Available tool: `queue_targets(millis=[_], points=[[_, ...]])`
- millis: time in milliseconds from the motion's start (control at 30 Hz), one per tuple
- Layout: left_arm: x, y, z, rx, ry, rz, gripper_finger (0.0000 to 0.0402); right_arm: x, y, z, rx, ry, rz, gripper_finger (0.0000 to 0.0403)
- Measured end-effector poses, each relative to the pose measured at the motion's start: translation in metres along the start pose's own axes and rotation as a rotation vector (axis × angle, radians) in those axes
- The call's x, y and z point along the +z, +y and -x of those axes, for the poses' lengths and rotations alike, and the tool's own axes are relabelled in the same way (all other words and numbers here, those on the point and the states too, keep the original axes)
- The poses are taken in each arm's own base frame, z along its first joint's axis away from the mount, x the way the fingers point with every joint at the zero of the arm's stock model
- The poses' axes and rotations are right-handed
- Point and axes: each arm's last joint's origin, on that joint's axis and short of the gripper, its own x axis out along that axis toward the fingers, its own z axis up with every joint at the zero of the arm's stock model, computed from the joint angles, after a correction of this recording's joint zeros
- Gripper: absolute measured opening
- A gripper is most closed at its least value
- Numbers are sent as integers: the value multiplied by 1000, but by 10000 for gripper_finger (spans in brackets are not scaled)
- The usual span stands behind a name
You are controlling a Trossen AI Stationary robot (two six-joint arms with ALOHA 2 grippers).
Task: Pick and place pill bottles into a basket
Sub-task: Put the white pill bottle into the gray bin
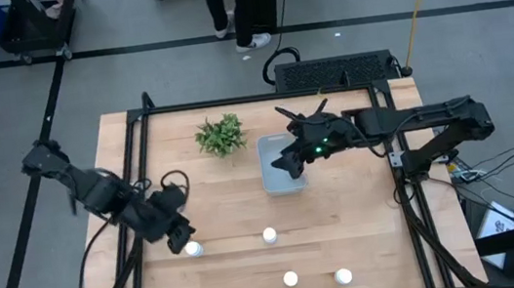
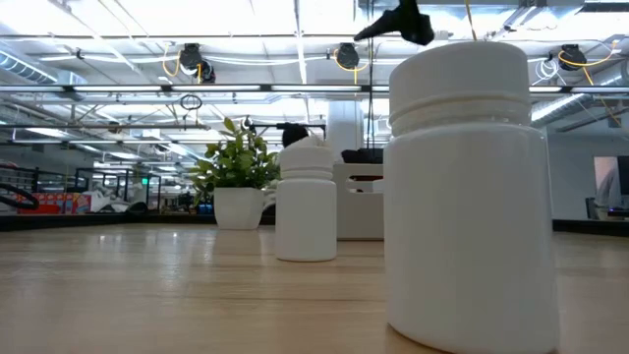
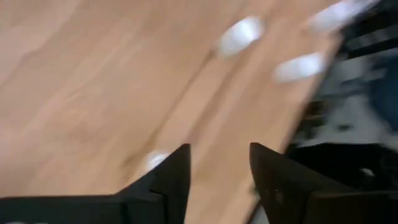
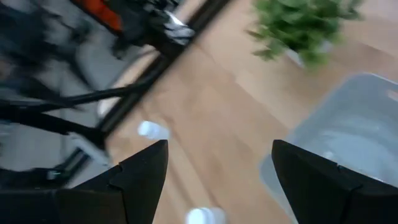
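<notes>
The right gripper point(image 1: 286, 164) hung over the basket point(image 1: 284, 185). Its two dark fingers point(image 4: 142, 174) were spread wide apart with nothing between them. Past those fingers, the right wrist view showed the pale inside of the basket point(image 4: 348, 137). It was blurry there, so I could not tell if a bottle lay inside. The high view showed no white dot in the basket either, but the gripper covered part of it.

The little green plant point(image 1: 221, 135) sat just beyond the basket's far left corner.

The left gripper point(image 1: 180, 236) was well above the table, near the left side. One pill bottle point(image 1: 194, 249) stood on the table, well below its tip. The left fingers point(image 3: 171, 180) were apart, and a white blur showed on the wood just next to one of them.

Three more pill bottles stood on the bare table. One point(image 1: 270, 235) was between the two grippers, nearer the front than the basket. Two more point(image 1: 290, 279) point(image 1: 344, 276) stood close to the front edge, well apart from both grippers.

In the low view, one bottle point(image 2: 470, 187) looked very big and another point(image 2: 307, 202) stood behind it.
</notes>
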Motion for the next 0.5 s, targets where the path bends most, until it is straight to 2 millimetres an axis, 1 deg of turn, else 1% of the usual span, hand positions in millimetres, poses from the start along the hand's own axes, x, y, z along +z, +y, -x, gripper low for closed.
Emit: queue_targets(millis=[67, 167, 233, 333, 400, 500], points=[[-5, 1, -10, 93, 39, -9, 196, 2, 6, 5, 58, -29, -1, 281], [-10, 3, -21, 213, 82, 0, 236, 4, 15, 19, 136, -78, 15, 281], [-13, -1, -29, 243, 108, -7, 264, 8, 22, 29, 204, -139, 31, 281], [-19, -8, -42, 261, 161, -24, 304, 12, 27, 50, 252, -210, 37, 281], [-23, -13, -52, 271, 208, -40, 327, 14, 27, 61, 255, -254, 42, 281], [-27, -17, -64, 293, 243, -57, 354, 16, 25, 72, 236, -300, 46, 281]])
